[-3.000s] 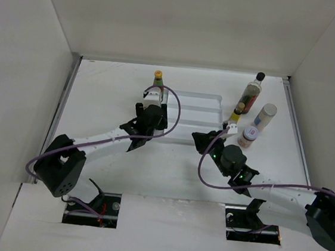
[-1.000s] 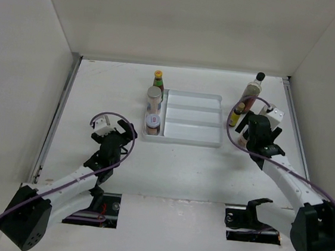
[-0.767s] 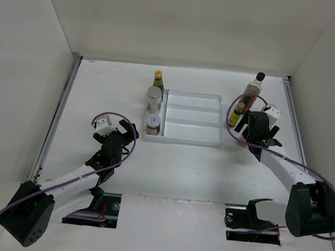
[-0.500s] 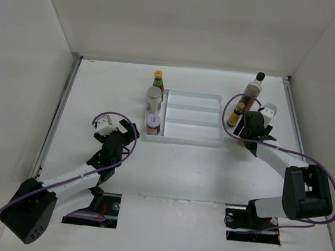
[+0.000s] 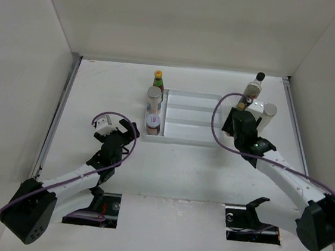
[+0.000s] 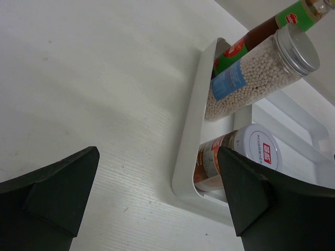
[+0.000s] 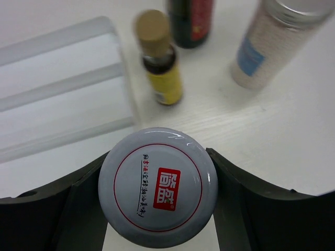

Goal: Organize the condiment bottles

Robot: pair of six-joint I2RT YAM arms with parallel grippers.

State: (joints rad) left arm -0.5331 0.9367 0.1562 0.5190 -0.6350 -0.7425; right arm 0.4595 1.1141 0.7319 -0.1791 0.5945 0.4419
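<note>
White worktop (image 5: 175, 162) carries the tray (image 5: 192, 119); right hand (image 7: 158, 194) clamps a white-lidded jar (image 7: 158, 180), likely bound there; left hand (image 6: 157, 175) gapes empty.

white-lidded jar (image 7: 158, 185) gripped; yellow sauce bottle (image 7: 159, 60), dark bottle (image 7: 191, 21), spice jar (image 7: 267, 44) stand beyond.

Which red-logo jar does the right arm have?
The red-logo jar clamped between the right fingers, off the white tray's right end; the other red-logo jar stands inside the tray, ungripped.
</note>
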